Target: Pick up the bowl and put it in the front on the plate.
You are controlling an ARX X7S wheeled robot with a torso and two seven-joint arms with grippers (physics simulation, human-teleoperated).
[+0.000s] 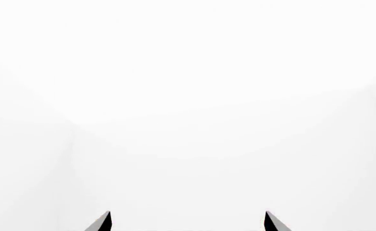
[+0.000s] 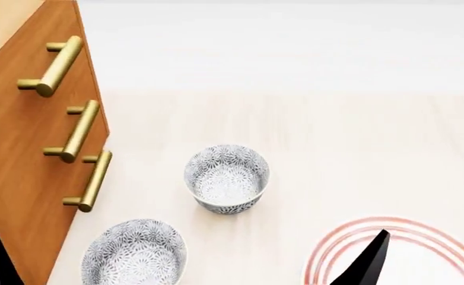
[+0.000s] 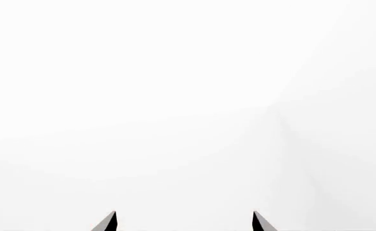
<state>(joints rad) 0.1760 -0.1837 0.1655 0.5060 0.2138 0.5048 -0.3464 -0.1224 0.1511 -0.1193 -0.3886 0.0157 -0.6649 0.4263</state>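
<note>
Only slivers of the robot show: the plate [image 2: 339, 246] is cut off at the lower right of the head frame, and a second bowl [image 2: 134, 253] is clipped at the bottom edge. Between them, higher up, the bowl [image 2: 226, 178] stands whole and upright on the pale surface [image 2: 335, 148], beside a wooden cabinet [image 2: 18, 154] at left. Each wrist view shows blank white with two dark fingertips at the bottom edge. The left hand [image 1: 188, 222] and right hand [image 3: 184, 222] both have tips spread apart, holding nothing.
</note>
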